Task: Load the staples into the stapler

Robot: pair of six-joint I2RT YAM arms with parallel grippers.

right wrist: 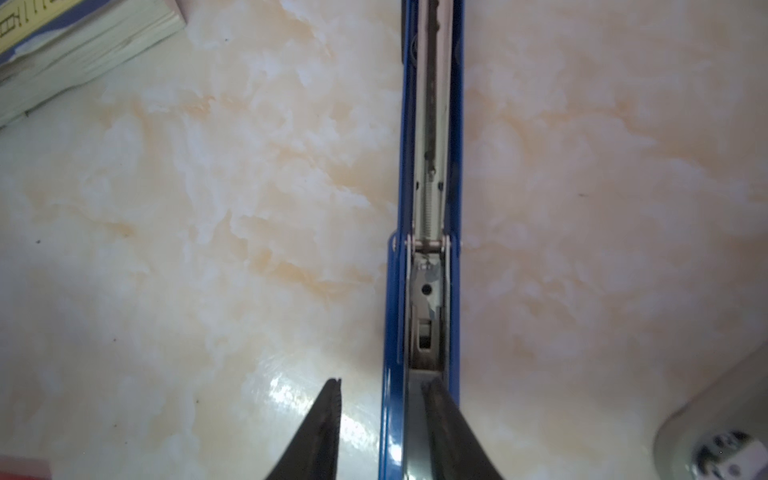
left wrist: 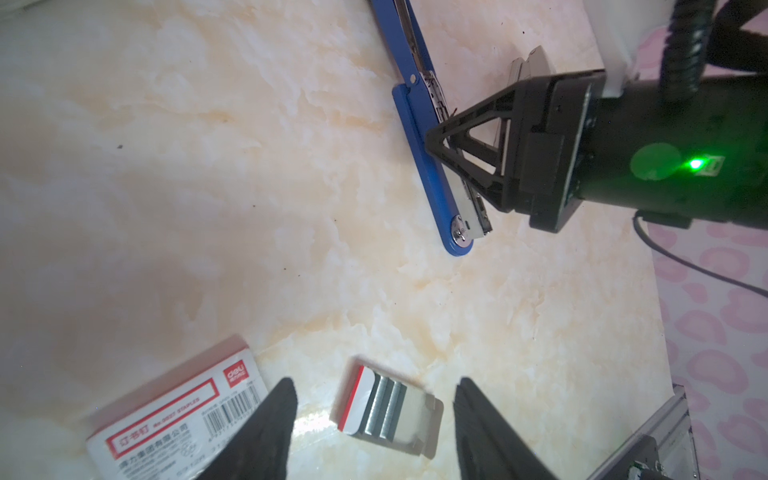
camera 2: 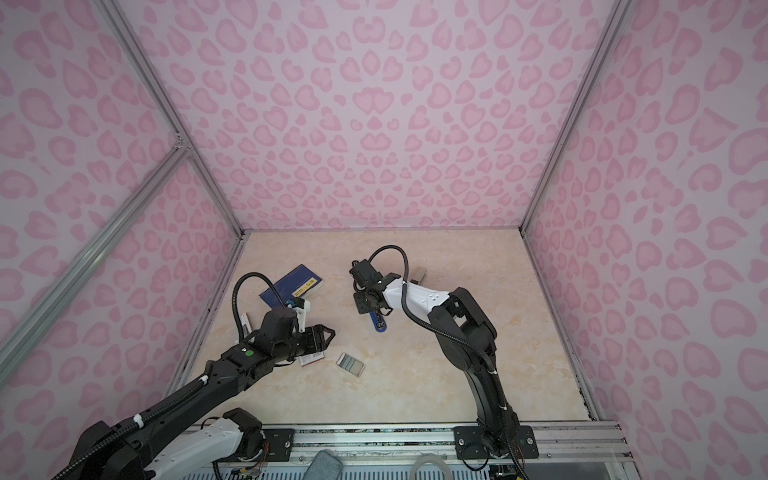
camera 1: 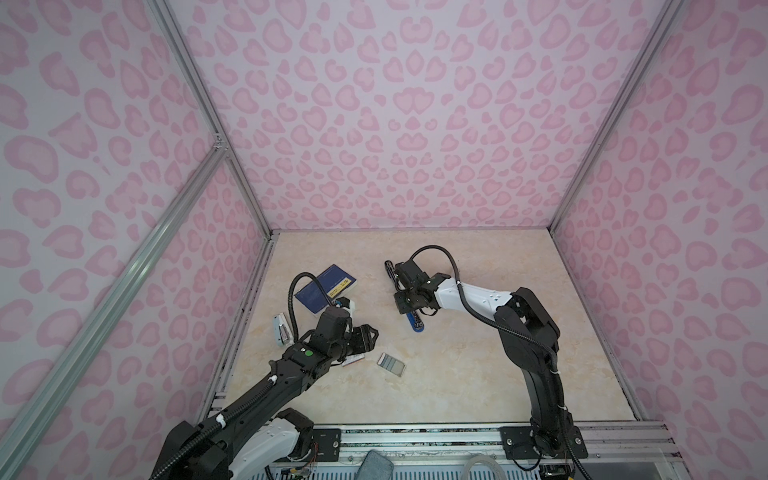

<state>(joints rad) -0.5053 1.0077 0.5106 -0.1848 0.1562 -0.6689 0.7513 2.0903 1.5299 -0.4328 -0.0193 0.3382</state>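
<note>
The blue stapler [camera 1: 417, 325] [camera 2: 379, 324] lies opened flat on the marble table, its metal staple channel facing up [right wrist: 432, 208] [left wrist: 432, 166]. My right gripper [right wrist: 382, 382] [camera 1: 413, 313] is just above it, part open: one finger is over the channel, the other outside the blue side wall with a gap. The staples [left wrist: 388, 409] [camera 1: 390, 365] [camera 2: 351, 363] lie as grey strips in a small white tray. Their white sleeve [left wrist: 174, 415] [camera 1: 353, 360] with red label and barcode lies beside it. My left gripper [left wrist: 374, 386] [camera 1: 376, 332] hovers open over the tray, holding nothing.
A dark blue booklet [camera 1: 328, 286] [right wrist: 62, 41] lies at the back left. A small white and silver object [camera 1: 282, 330] sits by the left wall. A grey object [camera 2: 419, 275] lies behind the right arm. Aluminium rails [camera 1: 415, 436] edge the table front.
</note>
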